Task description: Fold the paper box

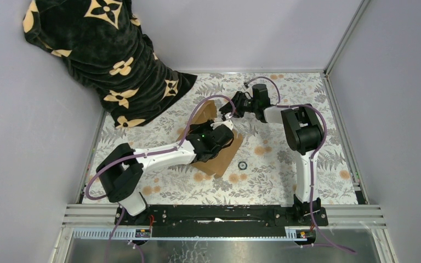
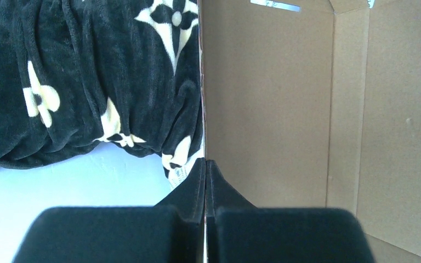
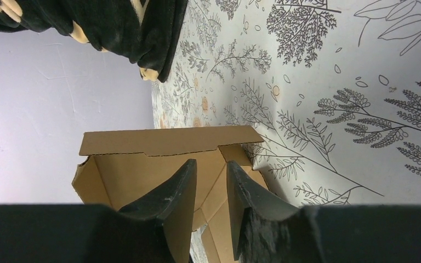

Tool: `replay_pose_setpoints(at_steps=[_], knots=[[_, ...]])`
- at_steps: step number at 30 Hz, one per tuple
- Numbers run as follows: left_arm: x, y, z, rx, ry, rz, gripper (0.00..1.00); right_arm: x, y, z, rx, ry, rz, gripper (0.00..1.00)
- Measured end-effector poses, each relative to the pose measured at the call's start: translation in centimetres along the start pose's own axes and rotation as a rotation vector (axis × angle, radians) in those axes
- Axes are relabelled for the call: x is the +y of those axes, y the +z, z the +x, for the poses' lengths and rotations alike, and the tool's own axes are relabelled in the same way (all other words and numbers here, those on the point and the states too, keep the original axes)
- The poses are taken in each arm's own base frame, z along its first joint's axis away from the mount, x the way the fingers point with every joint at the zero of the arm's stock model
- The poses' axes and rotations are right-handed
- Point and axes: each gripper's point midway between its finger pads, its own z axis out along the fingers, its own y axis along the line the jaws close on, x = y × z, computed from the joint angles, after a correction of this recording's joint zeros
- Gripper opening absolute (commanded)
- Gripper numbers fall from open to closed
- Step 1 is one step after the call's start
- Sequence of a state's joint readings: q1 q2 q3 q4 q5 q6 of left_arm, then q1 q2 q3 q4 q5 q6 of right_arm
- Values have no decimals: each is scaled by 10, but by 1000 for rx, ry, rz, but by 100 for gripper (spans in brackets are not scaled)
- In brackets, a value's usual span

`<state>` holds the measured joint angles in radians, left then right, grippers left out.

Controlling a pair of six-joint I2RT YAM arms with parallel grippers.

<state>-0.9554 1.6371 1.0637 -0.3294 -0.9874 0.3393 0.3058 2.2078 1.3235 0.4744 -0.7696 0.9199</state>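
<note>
The paper box (image 1: pixel 223 160) is brown cardboard lying mid-table, with one flap (image 1: pixel 207 112) standing up at its far side. My left gripper (image 1: pixel 222 137) rests over the box. In the left wrist view it (image 2: pixel 205 160) is shut, no gap shows, and the box's edge lines up with the seam, its inner face (image 2: pixel 274 109) to the right. My right gripper (image 1: pixel 226 113) is at the raised flap. In the right wrist view it (image 3: pixel 211 162) stands open by a narrow gap, with the box's upright wall and corner tab (image 3: pixel 142 164) just beyond the fingertips.
A black blanket (image 1: pixel 104 60) with cream flowers is heaped at the back left, reaching the table near the box. A small dark ring (image 1: pixel 243 164) lies right of the box. The floral tablecloth (image 1: pixel 285 159) covers the table. Metal rails (image 1: pixel 340 38) border the right side.
</note>
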Motion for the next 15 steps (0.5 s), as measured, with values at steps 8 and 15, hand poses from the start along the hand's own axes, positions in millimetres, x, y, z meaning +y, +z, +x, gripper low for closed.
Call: replay_pose_setpoints(at_steps=[8,15], knots=[[-5,-1,1,-8,5,-4,0,2,-2,-6,-16,-2,-13,35],[-8,-1,2,-8,7,-5,0,-9,5,-17,-30,32,-31,36]])
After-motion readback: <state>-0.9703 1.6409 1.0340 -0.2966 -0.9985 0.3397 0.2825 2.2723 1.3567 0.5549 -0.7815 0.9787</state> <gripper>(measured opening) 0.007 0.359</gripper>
